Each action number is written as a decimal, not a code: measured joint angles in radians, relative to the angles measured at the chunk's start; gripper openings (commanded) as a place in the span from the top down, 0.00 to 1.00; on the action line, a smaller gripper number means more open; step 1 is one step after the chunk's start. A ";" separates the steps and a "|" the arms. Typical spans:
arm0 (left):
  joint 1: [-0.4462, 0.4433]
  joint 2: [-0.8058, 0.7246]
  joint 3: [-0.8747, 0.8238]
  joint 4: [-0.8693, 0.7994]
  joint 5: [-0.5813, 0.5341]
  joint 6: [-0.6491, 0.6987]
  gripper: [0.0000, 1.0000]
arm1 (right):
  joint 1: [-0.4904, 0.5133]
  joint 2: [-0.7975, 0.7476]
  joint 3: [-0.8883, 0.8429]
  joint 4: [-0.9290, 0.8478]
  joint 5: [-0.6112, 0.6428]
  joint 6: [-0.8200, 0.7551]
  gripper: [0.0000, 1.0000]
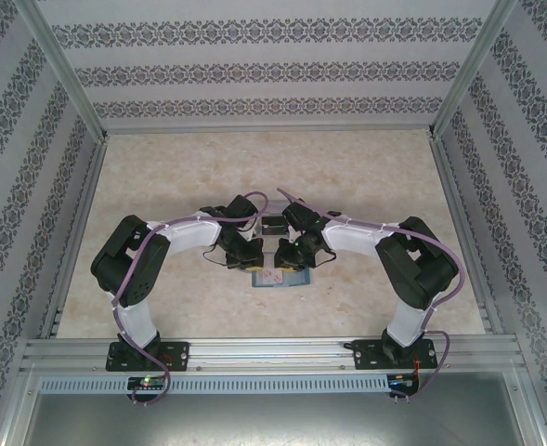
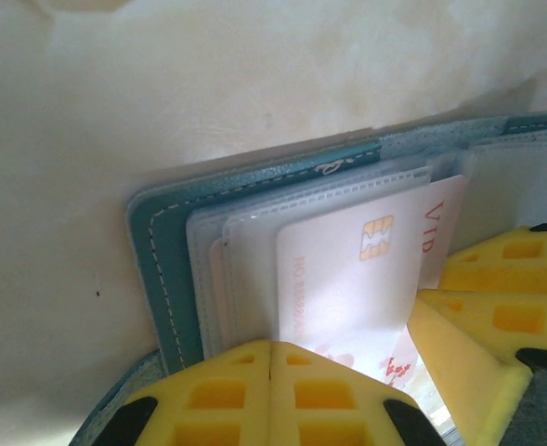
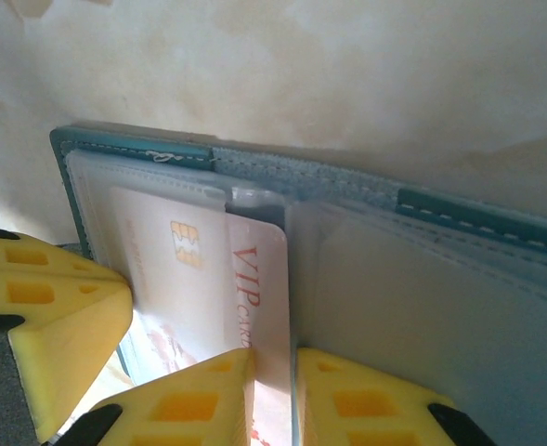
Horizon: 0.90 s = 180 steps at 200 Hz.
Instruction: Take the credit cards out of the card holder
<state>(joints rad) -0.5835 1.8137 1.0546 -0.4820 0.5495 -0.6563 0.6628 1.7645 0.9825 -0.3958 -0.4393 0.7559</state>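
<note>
The teal card holder (image 1: pixel 280 277) lies open on the table, between both grippers. Its clear sleeves hold a pale VIP credit card (image 3: pixel 259 288) with a chip, which sticks out of its sleeve. My left gripper (image 2: pixel 271 346) is shut, its tips resting on the left page over the VIP card's near edge, with nothing between them. My right gripper (image 3: pixel 273 353) stands astride the VIP card's long edge. Its jaws are a narrow gap apart, and a strip of the card shows in that gap. In the top view the left gripper (image 1: pixel 253 260) and right gripper (image 1: pixel 290 256) almost meet over the holder.
The marble-patterned table (image 1: pixel 162 186) spreads bare to the left, right and front of the holder. Aluminium frame rails (image 1: pixel 273 348) run along the near edge and the sides, with patterned walls behind them. The right gripper's yellow fingers (image 2: pixel 496 307) crowd close to the left gripper.
</note>
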 measured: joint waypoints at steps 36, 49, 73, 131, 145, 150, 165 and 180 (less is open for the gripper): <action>0.000 0.004 0.006 -0.006 0.000 0.002 1.00 | 0.000 -0.003 -0.003 0.013 -0.015 0.002 0.80; 0.000 0.005 0.006 -0.007 0.000 0.003 1.00 | 0.000 -0.005 -0.003 0.014 -0.019 0.005 0.80; 0.000 0.005 0.008 -0.008 0.000 0.003 1.00 | 0.000 -0.014 -0.004 0.014 -0.023 0.006 0.82; 0.000 0.006 0.010 -0.010 0.000 0.003 1.00 | -0.007 -0.048 -0.005 0.013 -0.027 0.005 0.89; 0.000 0.007 0.012 -0.013 0.000 0.003 1.00 | -0.007 -0.049 -0.005 0.012 -0.027 0.005 0.90; 0.000 0.008 0.013 -0.015 0.000 0.003 1.00 | -0.008 -0.049 -0.005 0.012 -0.027 0.004 0.91; 0.000 0.009 0.014 -0.016 0.000 0.004 1.00 | -0.014 -0.049 -0.005 0.011 -0.027 0.000 0.92; 0.000 0.009 0.015 -0.018 0.000 0.006 1.00 | -0.020 -0.050 -0.005 0.003 -0.026 -0.007 0.92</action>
<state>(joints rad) -0.5835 1.8225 1.0695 -0.5003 0.5491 -0.6506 0.6426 1.7149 0.9775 -0.3927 -0.4648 0.7486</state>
